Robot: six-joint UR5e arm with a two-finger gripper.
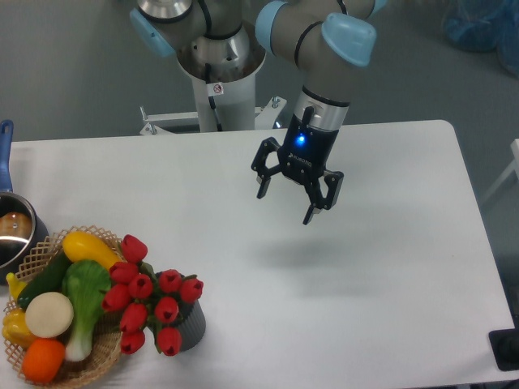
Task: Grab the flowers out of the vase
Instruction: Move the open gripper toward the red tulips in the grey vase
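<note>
1. The vase [190, 326]: the flowers [150, 304] cover its rim and mouth. Only the lower ribbed wall shows.
2. The flowers: the stems are mostly hidden behind the buds, so the exact bud count cannot be fixed.
3. The steel pot [12, 235]: cut off by the left picture edge. Its blue handle [5, 154] shows only in part.
4. The wicker basket [57, 361]: its bottom runs out of frame. The toy produce hides its interior.
5. The arm's upper links are cut off by the top edge.
6. A dark object [504, 350] at the lower right corner is cropped; its identity cannot be told.
</note>
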